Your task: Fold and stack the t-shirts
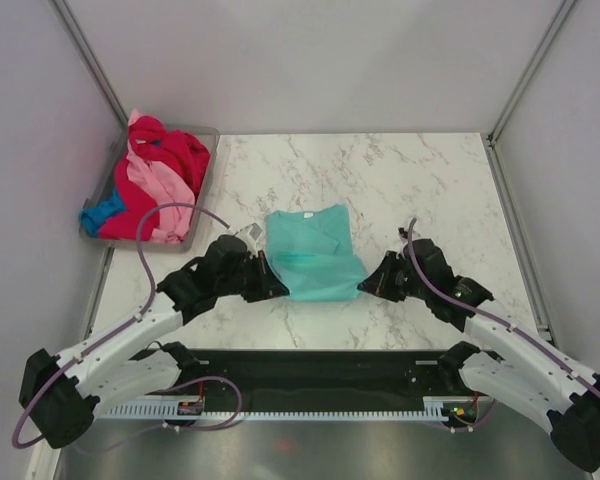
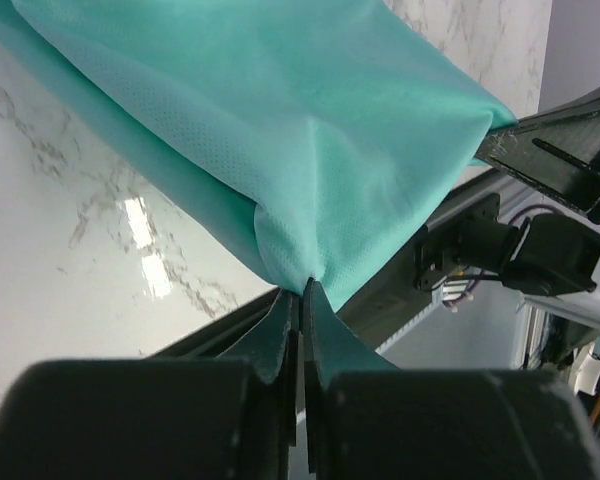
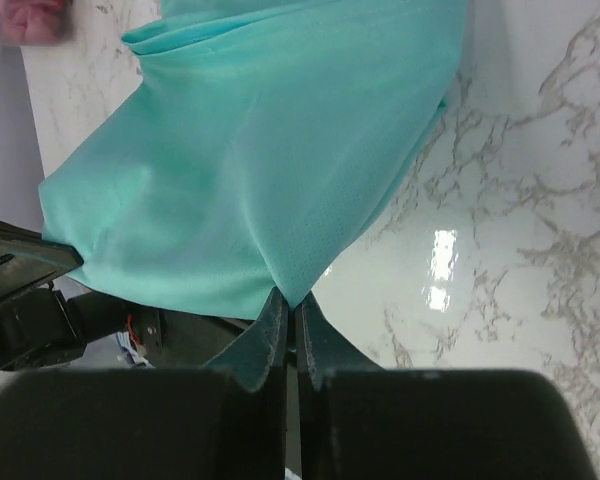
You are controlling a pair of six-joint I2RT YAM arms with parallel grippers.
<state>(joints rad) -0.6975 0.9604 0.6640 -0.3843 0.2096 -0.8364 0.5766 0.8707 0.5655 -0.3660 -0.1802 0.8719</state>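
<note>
Your marble table carries the teal t-shirt, which lies spread between the two arms. To the far left of that shirt stands the grey tub, holding a heap of red, pink and blue t-shirts. At the shirt's near-left corner your left gripper is pressed together, pinching the teal cloth, and at its near-right corner your right gripper pinches it the same way.

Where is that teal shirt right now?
Overhead, the teal t-shirt lies mid-table, right of the grey tub; the left fingers and right fingers pinch its near corners.
</note>
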